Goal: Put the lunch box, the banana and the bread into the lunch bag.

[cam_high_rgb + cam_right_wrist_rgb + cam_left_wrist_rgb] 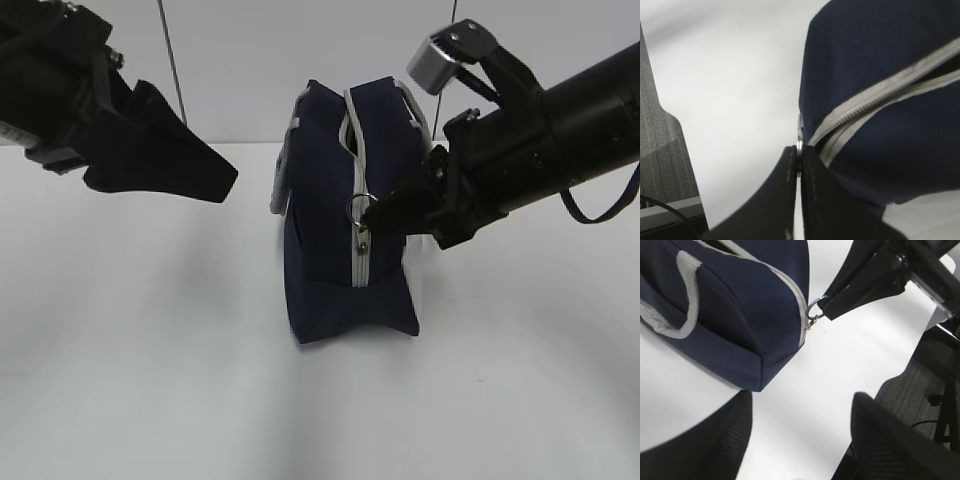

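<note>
Navy fabric fills the middle of our exterior view: the lunch bag (335, 215) stands upright on the white worktop (150, 380), its narrow end turned to the camera, with the grey zipper (360, 180) running down that end. We see the zipper parted near the top in the right wrist view, its two grey tapes spreading away from the slider. Our right gripper (378, 213) reaches in from the right with its fingers pressed together on the metal ring pull (359, 207), pinching it just off the bag's end. In the left wrist view a grey webbing handle (687, 300) loops over the bag's side. Our left gripper (215, 180) hangs in the air to the left of the bag, well apart from it, fingers spread and holding nothing.
</note>
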`<action>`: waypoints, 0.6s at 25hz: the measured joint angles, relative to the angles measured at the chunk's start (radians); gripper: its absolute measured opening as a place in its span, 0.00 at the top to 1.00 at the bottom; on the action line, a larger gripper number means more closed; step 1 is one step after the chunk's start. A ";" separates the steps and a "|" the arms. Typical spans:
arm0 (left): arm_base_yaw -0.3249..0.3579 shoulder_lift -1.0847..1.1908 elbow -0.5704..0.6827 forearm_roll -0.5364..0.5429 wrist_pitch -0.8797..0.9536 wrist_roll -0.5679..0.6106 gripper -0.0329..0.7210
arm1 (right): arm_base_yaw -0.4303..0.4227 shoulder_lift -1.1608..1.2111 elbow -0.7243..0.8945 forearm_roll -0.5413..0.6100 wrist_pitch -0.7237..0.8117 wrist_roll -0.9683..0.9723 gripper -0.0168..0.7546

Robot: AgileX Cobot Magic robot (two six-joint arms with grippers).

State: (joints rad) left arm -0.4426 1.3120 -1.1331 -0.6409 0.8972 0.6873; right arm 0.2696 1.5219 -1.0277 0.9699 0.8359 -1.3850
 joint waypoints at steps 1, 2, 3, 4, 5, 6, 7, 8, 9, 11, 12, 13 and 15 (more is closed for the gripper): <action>0.000 0.000 0.000 0.000 0.000 0.000 0.38 | 0.000 0.000 -0.012 -0.004 0.007 0.004 1.00; 0.000 0.000 0.000 0.000 0.000 0.002 0.38 | 0.000 0.000 -0.024 -0.010 0.013 0.007 1.00; 0.000 0.000 0.000 0.000 0.000 0.005 0.38 | 0.000 0.000 -0.034 -0.011 0.018 0.011 1.00; 0.000 0.000 0.000 0.000 0.000 0.007 0.38 | 0.000 0.000 -0.042 -0.013 0.022 0.013 1.00; 0.000 0.000 0.000 0.000 0.000 0.008 0.38 | 0.000 0.000 -0.050 -0.016 0.022 0.013 1.00; 0.000 0.000 0.000 0.000 0.000 0.012 0.38 | 0.000 -0.002 -0.058 -0.023 0.024 0.016 1.00; 0.000 0.000 0.000 0.000 0.000 0.016 0.38 | 0.000 -0.006 -0.066 -0.030 0.024 0.023 1.00; 0.000 0.000 0.000 0.000 -0.001 0.019 0.38 | 0.000 -0.011 -0.077 -0.042 0.027 0.033 1.00; 0.000 0.000 0.000 0.000 -0.002 0.023 0.38 | 0.000 -0.013 -0.086 -0.053 0.026 0.043 1.00; 0.000 0.000 0.000 0.000 -0.004 0.034 0.38 | 0.000 -0.017 -0.107 -0.073 0.029 0.067 1.00; 0.000 0.000 0.000 0.000 -0.004 0.037 0.38 | 0.000 -0.019 -0.118 -0.079 0.031 0.073 1.00; 0.000 0.000 0.000 0.000 -0.005 0.039 0.38 | 0.000 -0.021 -0.125 -0.081 0.031 0.082 1.00; 0.000 0.000 0.000 0.000 -0.006 0.046 0.38 | 0.000 -0.023 -0.144 -0.087 0.031 0.101 1.00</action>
State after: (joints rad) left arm -0.4426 1.3120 -1.1331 -0.6409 0.8910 0.7329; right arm 0.2696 1.4993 -1.1718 0.8830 0.8667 -1.2844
